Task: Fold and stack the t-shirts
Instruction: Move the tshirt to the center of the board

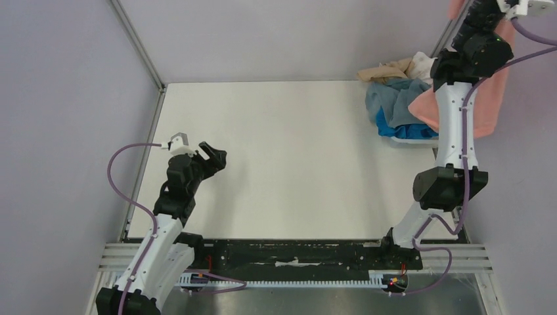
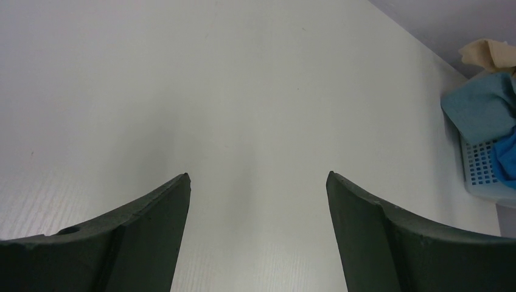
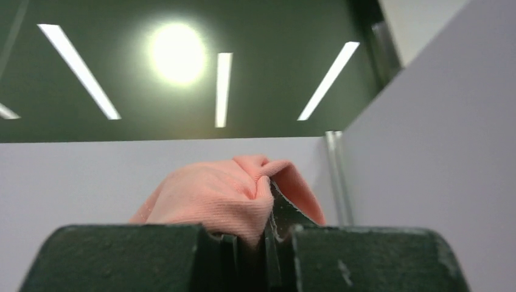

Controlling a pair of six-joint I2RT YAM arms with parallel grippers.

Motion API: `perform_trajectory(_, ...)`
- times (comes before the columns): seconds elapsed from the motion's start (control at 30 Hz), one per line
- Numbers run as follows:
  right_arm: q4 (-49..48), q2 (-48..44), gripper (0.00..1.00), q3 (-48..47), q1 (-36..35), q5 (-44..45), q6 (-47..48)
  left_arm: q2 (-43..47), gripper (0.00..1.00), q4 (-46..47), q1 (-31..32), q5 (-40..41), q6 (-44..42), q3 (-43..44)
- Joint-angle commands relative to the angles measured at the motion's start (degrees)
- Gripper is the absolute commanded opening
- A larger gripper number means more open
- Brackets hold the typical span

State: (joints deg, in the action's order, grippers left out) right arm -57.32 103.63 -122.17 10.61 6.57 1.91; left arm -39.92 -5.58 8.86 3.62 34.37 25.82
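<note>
A salmon-pink t-shirt (image 1: pixel 491 98) hangs high at the far right, lifted above the basket. My right gripper (image 3: pixel 268 222) is shut on a bunched fold of this shirt (image 3: pixel 219 198) and points upward toward the ceiling. More t-shirts lie heaped in the basket: a grey-blue one (image 1: pixel 394 98) on top, a bright blue one (image 1: pixel 402 130) beneath, a beige one (image 1: pixel 387 70) and a white one (image 1: pixel 423 64) behind. My left gripper (image 1: pixel 213 156) hovers over the left side of the table, open, with nothing between its fingers (image 2: pixel 152 219).
The white plastic basket (image 1: pixel 415 140) stands at the table's far right edge and also shows in the left wrist view (image 2: pixel 481 182). The white table (image 1: pixel 295 164) is bordered by grey walls at the left, back and right. Black arm-mount rails (image 1: pixel 295 252) run along the near edge.
</note>
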Motion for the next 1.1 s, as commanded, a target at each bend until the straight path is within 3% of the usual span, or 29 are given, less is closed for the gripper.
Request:
perform_trajectory(0.0, 12.9, -7.1, 0.0, 2.3, -12.4, -17.2, -1.2, -0.7, 0.88, 2.0, 0.1, -2.4, -2.0, 1.6)
perform_trajectory(0.1, 16.6, -12.6, 0.0, 10.7, -20.4, -21.2, -1.6, -0.6, 0.88, 2.0, 0.1, -3.3, -1.6, 1.6)
perform_trajectory(0.27, 15.1, -18.0, 0.0, 21.1, -29.7, -23.8, -14.4, 0.9, 0.88, -0.7, 0.1, -3.1, -0.5, 3.0)
perform_trajectory(0.43, 13.6, -18.6, 0.0, 27.2, -37.3, -26.5, -20.2, 4.5, 0.88, -9.6, 0.1, -0.6, 2.8, 6.4)
perform_trajectory(0.6, 7.9, -24.0, 0.0, 43.4, -38.7, -23.4, -23.8, 9.3, 0.88, -15.9, 0.1, 5.9, 7.3, 7.1)
perform_trajectory(0.73, 12.4, -28.4, 0.01, 58.0, -38.8, -24.3, -26.1, 11.4, 0.89, -19.4, 0.1, 9.0, 9.4, 7.6)
perform_trajectory(0.9, 23.4, -31.2, 0.27, 76.5, -38.8, -22.9, -22.0, 9.4, 0.91, -18.9, 0.1, 7.6, 9.9, 6.3)
perform_trajectory(1.03, 40.3, -29.7, 0.61, 84.5, -38.8, -5.4, -18.4, 3.7, 0.95, -17.8, 0.1, 5.1, 9.6, 5.0)
perform_trajectory(1.07, 43.3, -29.7, 0.76, 85.5, -38.8, -0.8, -17.8, 2.3, 0.96, -16.9, 0.1, 4.6, 9.3, 4.7)
